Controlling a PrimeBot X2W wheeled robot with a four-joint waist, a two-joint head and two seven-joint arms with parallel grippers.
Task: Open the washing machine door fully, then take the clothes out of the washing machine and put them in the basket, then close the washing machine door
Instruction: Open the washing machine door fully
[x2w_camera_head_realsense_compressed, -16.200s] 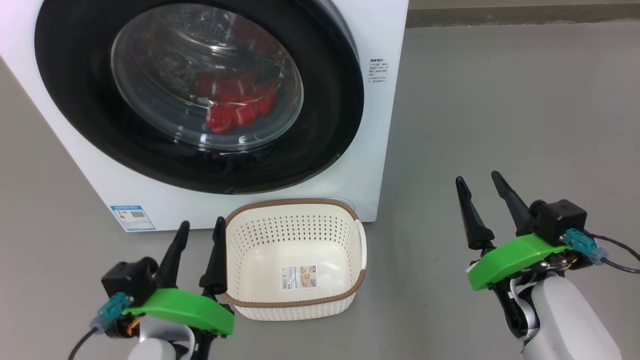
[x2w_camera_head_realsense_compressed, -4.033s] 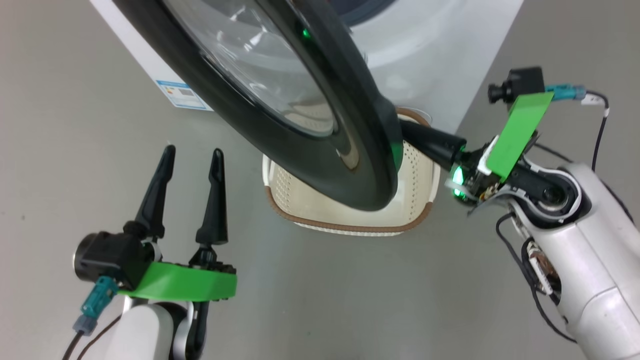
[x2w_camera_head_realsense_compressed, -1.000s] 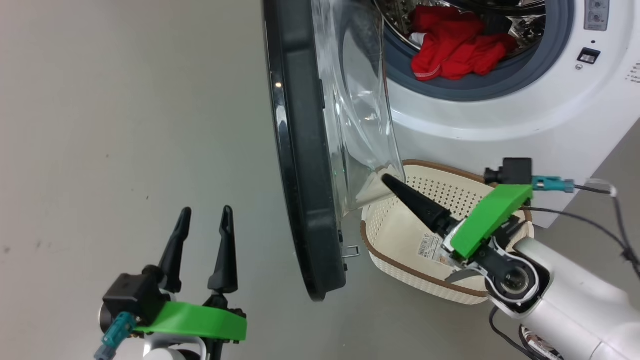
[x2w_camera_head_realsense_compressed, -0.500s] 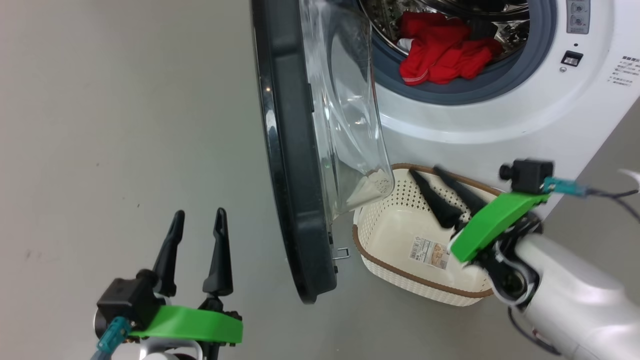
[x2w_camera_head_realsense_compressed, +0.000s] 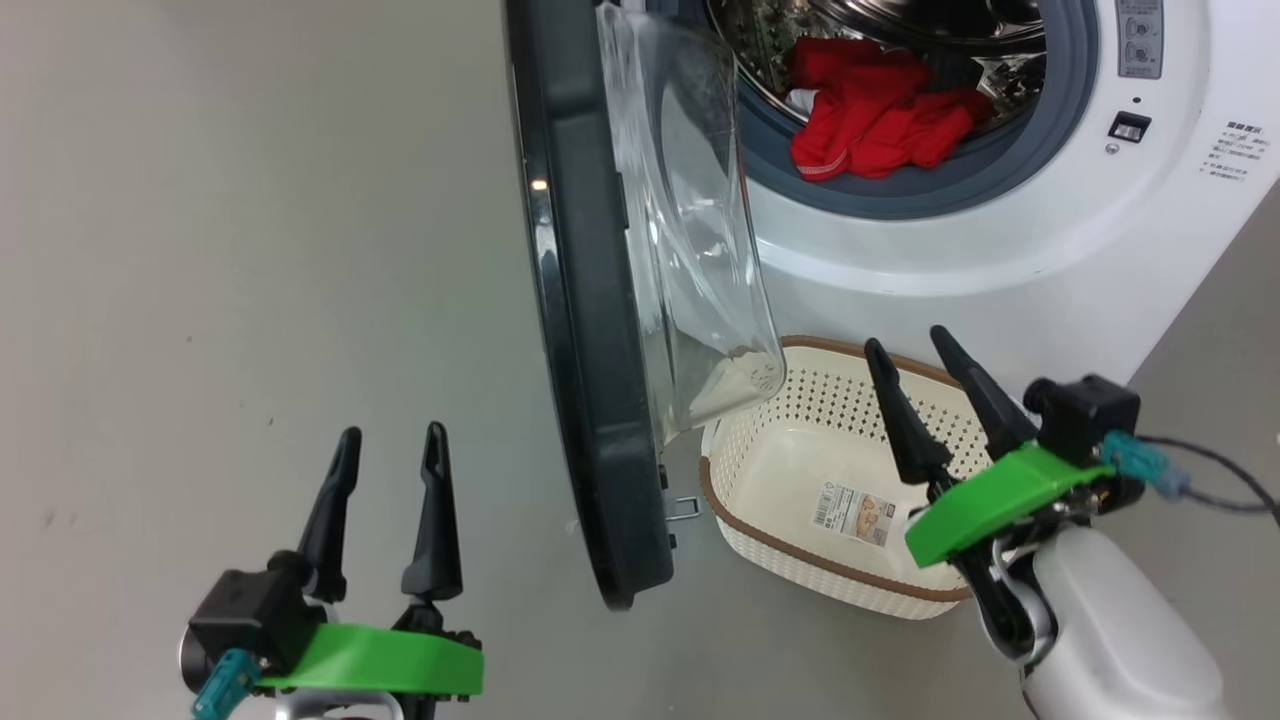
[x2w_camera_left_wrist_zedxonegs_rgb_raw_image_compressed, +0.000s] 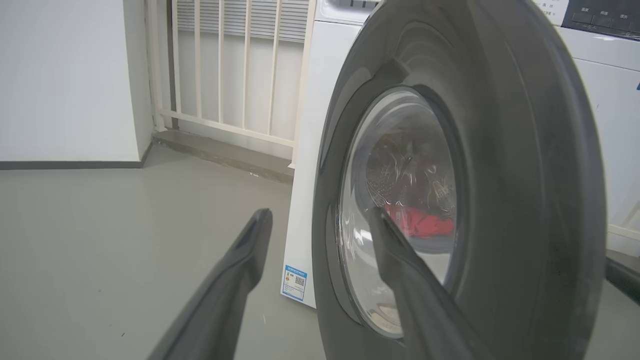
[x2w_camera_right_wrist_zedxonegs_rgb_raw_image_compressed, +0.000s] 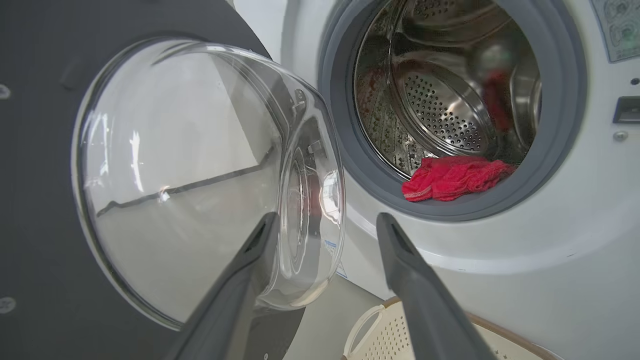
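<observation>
right gripper (x2w_camera_head_realsense_compressed: 906, 340): fingers spread wide, nothing btwn them, touching nothing. It hangs over the basket (x2w_camera_head_realsense_compressed: 770, 480), which sits below it and just in front of the washing machine (x2w_camera_head_realsense_compressed: 1000, 250), open side up w/ a label (x2w_camera_head_realsense_compressed: 852, 512) on its bottom. Ahead of this gripper's tips is the white front w/ the round opening. The clothes (x2w_camera_head_realsense_compressed: 870, 125) lie ahead and a bit to its right, bunched red at the drum's front edge, against the grey gasket (x2w_camera_head_realsense_compressed: 900, 200); well apart from the tips. The washing machine door (x2w_camera_head_realsense_compressed: 590, 350) is on this gripper's left, swung out so it stands approx. square to the machine front. In head view it's edge-on, its long line running from the top of the view down toward the robot, glass bowl bulging toward the right gripper's side, black rim facing the other way. In right wrist view the left fingertip (x2w_camera_right_wrist_zedxonegs_rgb_raw_image_compressed: 267, 227) overlaps the bowl (x2w_camera_right_wrist_zedxonegs_rgb_raw_image_compressed: 190, 165); contact can't be told there, but head view shows a gap. left gripper (x2w_camera_head_realsense_compressed: 392, 433): also spread wide, empty, over bare floor (x2w_camera_head_realsense_compressed: 250, 250), door's outer face to its right and ahead, near but not touching. Door's free end lies btwn the two grippers.
</observation>
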